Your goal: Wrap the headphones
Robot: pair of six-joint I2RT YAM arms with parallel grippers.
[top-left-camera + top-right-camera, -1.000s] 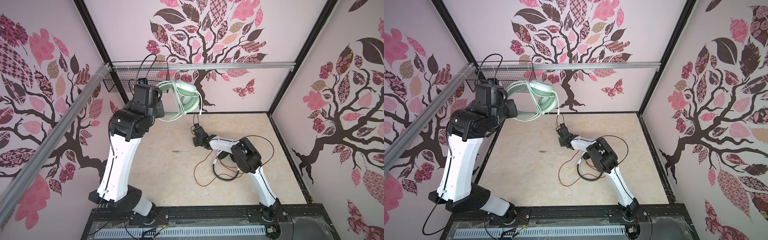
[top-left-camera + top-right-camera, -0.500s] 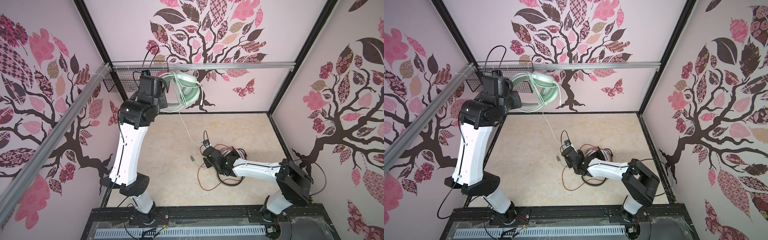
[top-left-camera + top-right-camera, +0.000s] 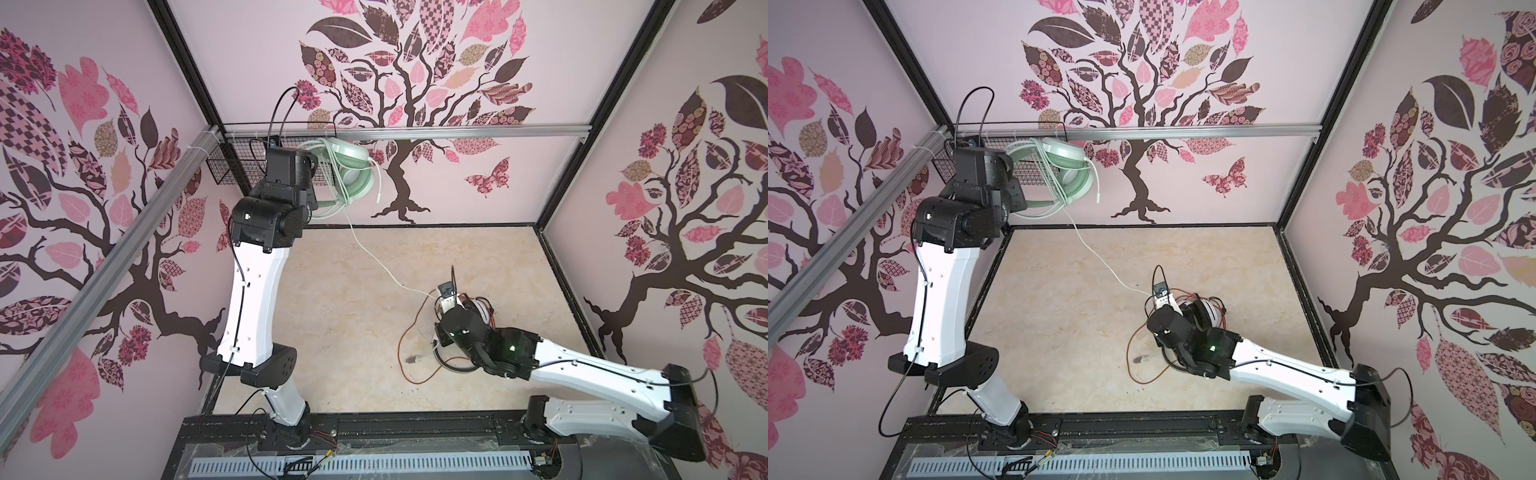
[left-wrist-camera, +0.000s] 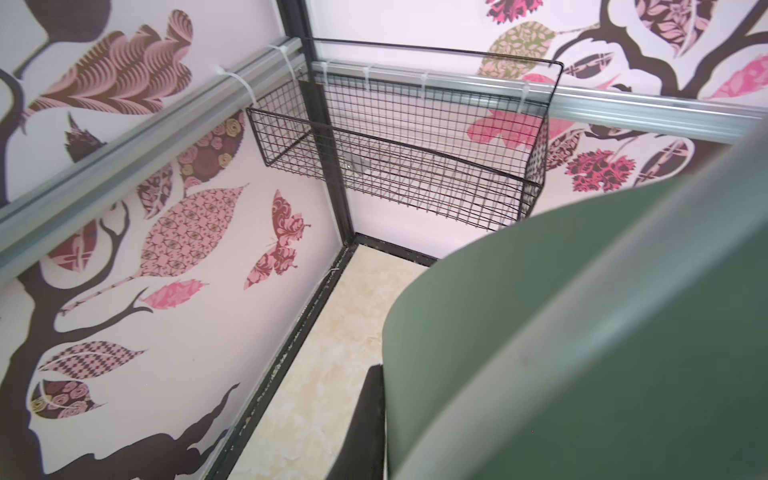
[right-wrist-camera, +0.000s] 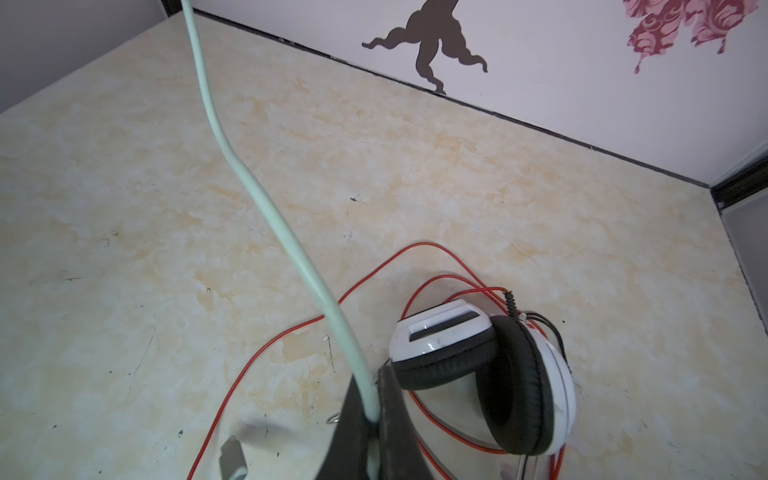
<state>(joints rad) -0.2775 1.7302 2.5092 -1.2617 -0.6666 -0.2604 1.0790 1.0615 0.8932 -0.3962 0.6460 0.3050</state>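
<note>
Mint headphones (image 3: 353, 160) aloft — cord (image 5: 270, 208) in right tool (image 5: 372, 401)

Pale pink walls (image 3: 457, 199) papered with dark-branched trees, pink leaves and butterflies enclose the beige marbled floor (image 3: 332, 291) under the right gripper (image 5: 371, 403), while a black wire basket (image 4: 415, 174), zip-tied to an aluminium rail (image 4: 623, 107), hangs in the corner high above and well apart from it.
</note>
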